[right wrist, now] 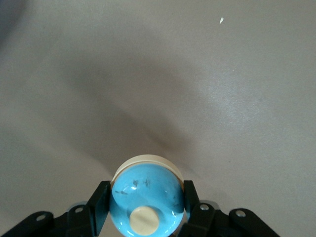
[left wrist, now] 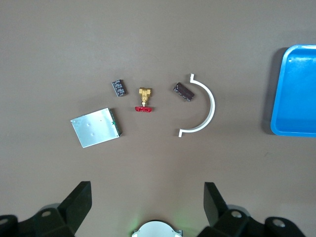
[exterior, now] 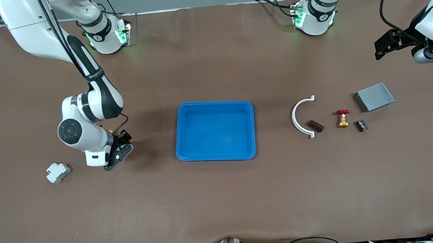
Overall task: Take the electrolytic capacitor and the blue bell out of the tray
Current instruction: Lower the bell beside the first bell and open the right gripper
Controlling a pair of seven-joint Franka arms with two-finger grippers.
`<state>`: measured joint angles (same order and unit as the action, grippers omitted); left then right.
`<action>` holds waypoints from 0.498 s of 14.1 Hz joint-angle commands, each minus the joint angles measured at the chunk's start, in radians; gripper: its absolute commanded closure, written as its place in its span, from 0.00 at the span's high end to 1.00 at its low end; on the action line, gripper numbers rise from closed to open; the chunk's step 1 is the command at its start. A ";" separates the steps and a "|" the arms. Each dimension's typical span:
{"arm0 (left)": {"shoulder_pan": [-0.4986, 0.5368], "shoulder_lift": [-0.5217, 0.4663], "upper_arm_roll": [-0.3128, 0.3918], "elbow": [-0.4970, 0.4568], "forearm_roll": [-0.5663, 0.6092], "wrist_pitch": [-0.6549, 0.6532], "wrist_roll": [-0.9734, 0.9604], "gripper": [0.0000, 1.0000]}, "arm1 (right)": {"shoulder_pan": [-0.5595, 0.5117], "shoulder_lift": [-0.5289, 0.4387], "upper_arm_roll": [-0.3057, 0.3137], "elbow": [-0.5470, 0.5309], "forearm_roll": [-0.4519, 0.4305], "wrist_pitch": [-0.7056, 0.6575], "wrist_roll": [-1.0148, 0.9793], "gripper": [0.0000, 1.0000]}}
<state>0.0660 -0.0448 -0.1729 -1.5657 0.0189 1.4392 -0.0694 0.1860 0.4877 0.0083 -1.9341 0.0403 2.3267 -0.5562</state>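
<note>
Gripping blue bell [right wrist: 146,200] between right claw [right wrist: 146,203] fingers | left claw [left wrist: 148,205] waiting

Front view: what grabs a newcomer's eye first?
The blue tray at mid-table, nothing in it. Toward the right arm's end, the right gripper is shut on a blue bell low over the table. Toward the left arm's end lies a cluster of small parts, the white curved clip standing out; the open left gripper waits above.

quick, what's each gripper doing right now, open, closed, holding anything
Left gripper: open, empty, up over the table's left-arm end.
Right gripper: shut on the blue bell, low by the table.
</note>
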 commanded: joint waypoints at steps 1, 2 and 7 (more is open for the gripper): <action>-0.003 0.010 -0.005 0.024 0.027 -0.019 0.014 1.00 | -0.019 -0.017 0.018 -0.025 0.024 0.008 -0.036 0.10; -0.003 0.010 -0.005 0.024 0.027 -0.019 0.014 1.00 | -0.019 -0.012 0.018 -0.025 0.024 0.011 -0.048 0.10; -0.003 0.010 -0.005 0.024 0.027 -0.019 0.014 1.00 | -0.020 0.021 0.016 -0.023 0.024 0.030 -0.117 0.10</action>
<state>0.0658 -0.0448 -0.1733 -1.5657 0.0192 1.4392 -0.0694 0.1859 0.5028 0.0097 -1.9500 0.0404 2.3434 -0.6209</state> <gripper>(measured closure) 0.000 0.361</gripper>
